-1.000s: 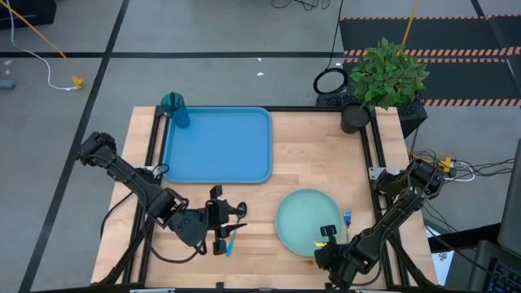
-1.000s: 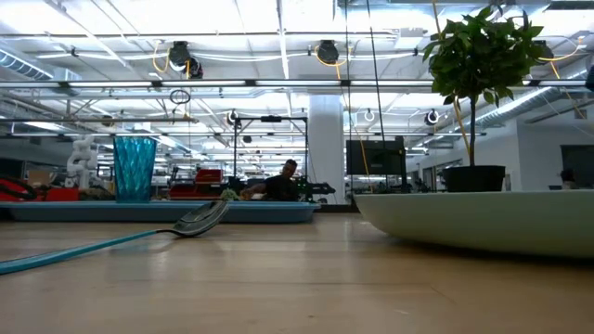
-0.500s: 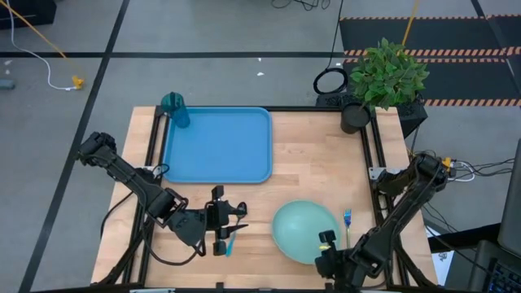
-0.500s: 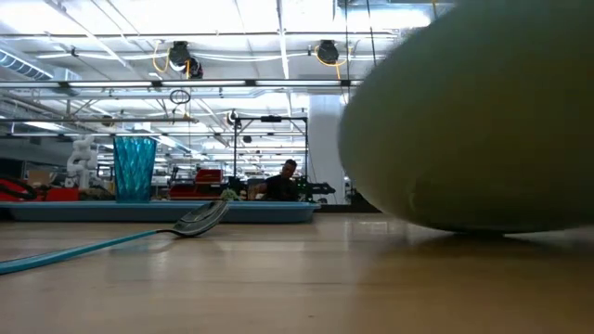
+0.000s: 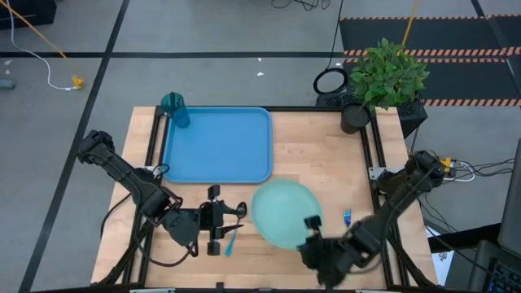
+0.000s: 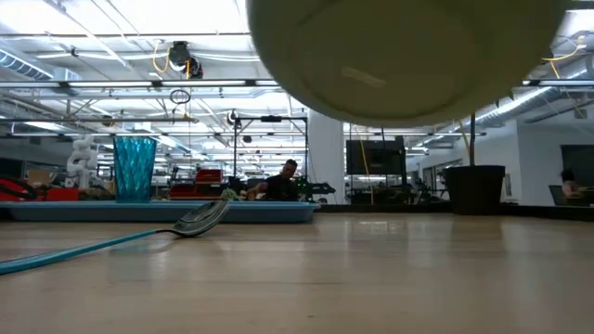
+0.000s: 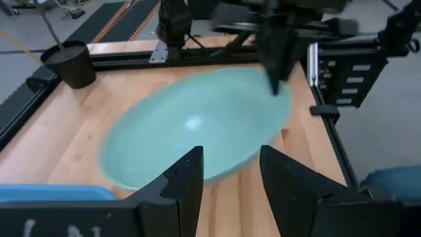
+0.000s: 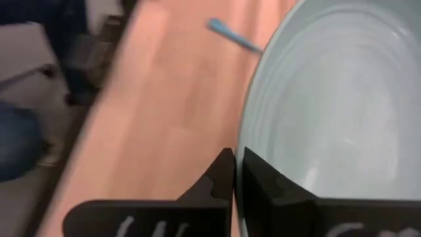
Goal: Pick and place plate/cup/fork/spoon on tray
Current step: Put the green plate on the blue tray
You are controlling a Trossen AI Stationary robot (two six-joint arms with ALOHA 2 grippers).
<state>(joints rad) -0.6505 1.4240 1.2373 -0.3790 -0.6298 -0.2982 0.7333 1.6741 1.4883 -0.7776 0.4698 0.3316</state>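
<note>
The pale mint-green plate (image 5: 282,213) is in the air over the table's near middle, held by my right gripper (image 5: 313,225); the low view shows its underside (image 6: 408,56) high above the wood. My left gripper (image 5: 225,230) is open and empty near the front edge, high above the spoon (image 5: 230,242), which lies on the table with its bowl (image 6: 200,221) raised. The blue-handled fork (image 5: 347,217) lies on the table right of the plate. The blue tray (image 5: 217,145) lies at the far left, with the teal cup (image 5: 175,110) upright at its far left corner. My right gripper pinches the plate's rim (image 8: 242,148) between its two fingers, one on the upper face and one under it, on the plate's near right side (image 7: 281,92). The fingers come from the table's right. The plate is lifted clear of the table, a little tilted.
A potted plant (image 5: 383,81) in a dark pot (image 5: 356,117) stands at the far right corner. Bare wood lies between the tray and the plate. A person shows far off in the room (image 6: 283,181).
My right gripper has lifted the plate off the table and carried it toward the table's left. The plate lay flat at the near right, tipped up as its rim rose, and now hangs clear of the wood, nearer my left gripper.
</note>
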